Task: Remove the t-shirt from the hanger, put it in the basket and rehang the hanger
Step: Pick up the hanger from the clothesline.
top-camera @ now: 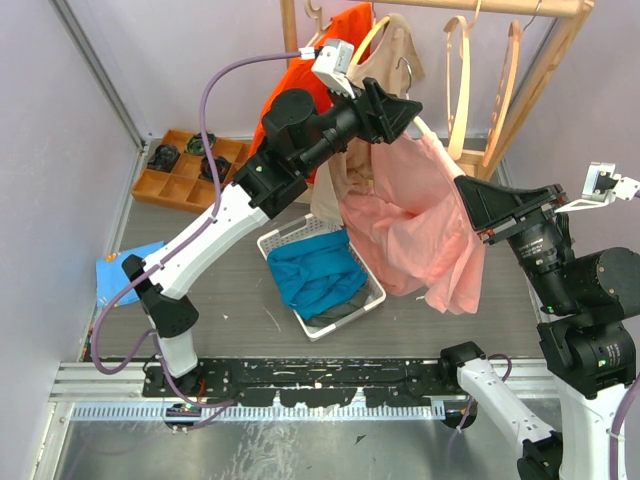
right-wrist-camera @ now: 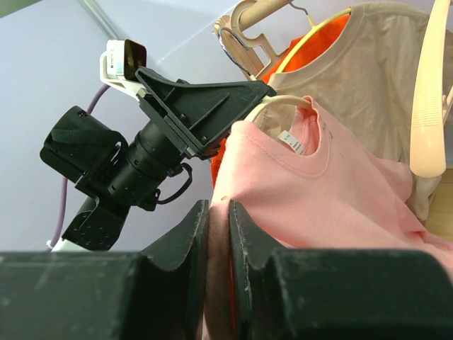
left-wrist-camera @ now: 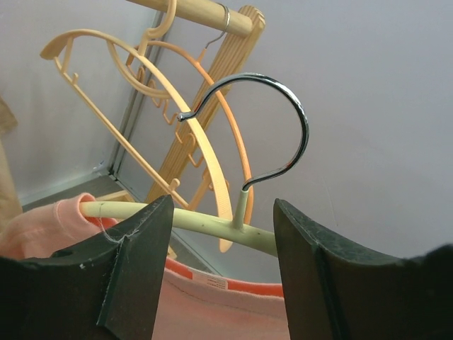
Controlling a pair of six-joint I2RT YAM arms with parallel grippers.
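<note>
The pink t-shirt [top-camera: 410, 225] hangs on a pale green hanger [left-wrist-camera: 205, 225] whose metal hook [left-wrist-camera: 297, 120] is free in the air, off the rail. My left gripper [top-camera: 412, 112] is held high and closing on the hanger, its jaws partly apart either side of the hook stem [left-wrist-camera: 223, 204]. It also shows in the right wrist view [right-wrist-camera: 269, 92]. My right gripper [top-camera: 462, 190] is shut on a fold of the t-shirt [right-wrist-camera: 318, 191] near its shoulder [right-wrist-camera: 218, 205], below and right of the hanger. The collar and label show under the hanger bar [left-wrist-camera: 212, 283].
A wooden rail [top-camera: 500, 5] at the back carries an orange shirt [top-camera: 300, 80], a beige shirt [top-camera: 395, 50] and empty hangers [top-camera: 460, 80]. A white basket [top-camera: 275, 240] with blue cloth stands below. A wooden compartment tray [top-camera: 190, 165] and a blue cloth [top-camera: 120, 270] lie at left.
</note>
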